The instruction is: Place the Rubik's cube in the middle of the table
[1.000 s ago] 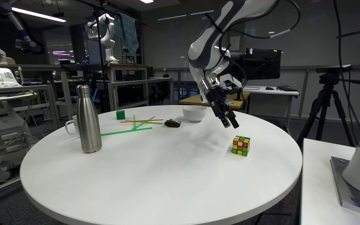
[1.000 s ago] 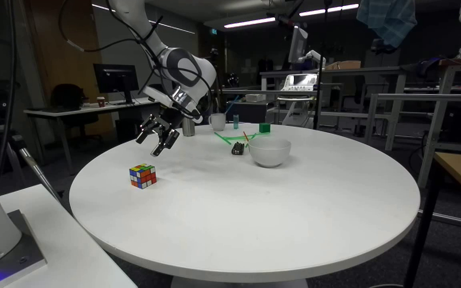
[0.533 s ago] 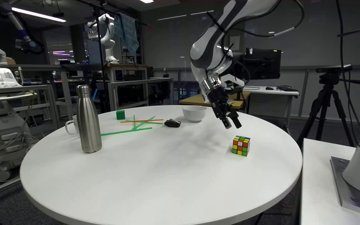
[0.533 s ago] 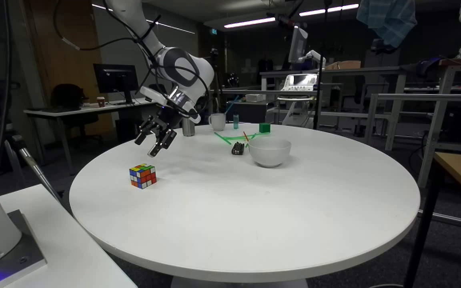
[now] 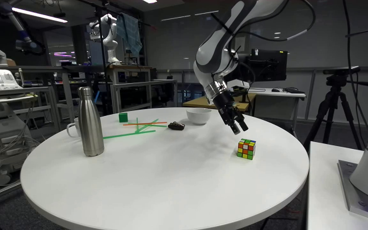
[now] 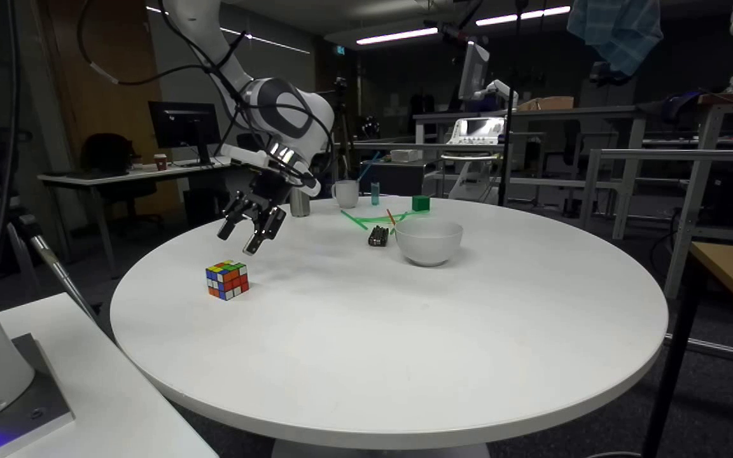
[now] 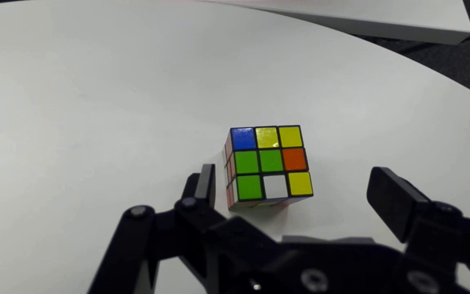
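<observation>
Rubik's cube (image 7: 271,163) is resting on the round white tabletop (image 6: 404,343), nearer to the robot-side edge than the middle. Spread fingers (image 7: 394,200) are hovering tilted above it, holding nothing. In the wrist view the cube is appearing off-centre between them, so descending uncorrected may be knocking it, with that edge leaving less room. Toward the middle, the tabletop is offering free space; farther off, the white bowl (image 6: 429,245) and then the stainless-steel bottle (image 5: 90,127) are standing.
</observation>
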Robot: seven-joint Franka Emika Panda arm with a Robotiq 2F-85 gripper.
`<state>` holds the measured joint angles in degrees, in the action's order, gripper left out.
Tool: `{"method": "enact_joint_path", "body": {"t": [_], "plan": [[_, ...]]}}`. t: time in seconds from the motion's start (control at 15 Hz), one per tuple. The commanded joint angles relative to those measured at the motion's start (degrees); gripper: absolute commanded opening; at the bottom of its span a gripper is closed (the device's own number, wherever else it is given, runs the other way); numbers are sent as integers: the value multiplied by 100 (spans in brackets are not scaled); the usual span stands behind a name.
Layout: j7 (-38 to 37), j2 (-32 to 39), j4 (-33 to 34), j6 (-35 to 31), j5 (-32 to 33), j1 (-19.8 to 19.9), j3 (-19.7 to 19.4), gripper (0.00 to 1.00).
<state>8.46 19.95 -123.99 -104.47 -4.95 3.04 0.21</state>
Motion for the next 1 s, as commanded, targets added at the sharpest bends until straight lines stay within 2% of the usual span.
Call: {"method": "enact_joint_path", "body": {"t": [0.0,0.93], "plan": [[-95,-187,-197,-214,283,-94,-32,100],[-43,-77,-240,-473,243,-184,63,100]]}}
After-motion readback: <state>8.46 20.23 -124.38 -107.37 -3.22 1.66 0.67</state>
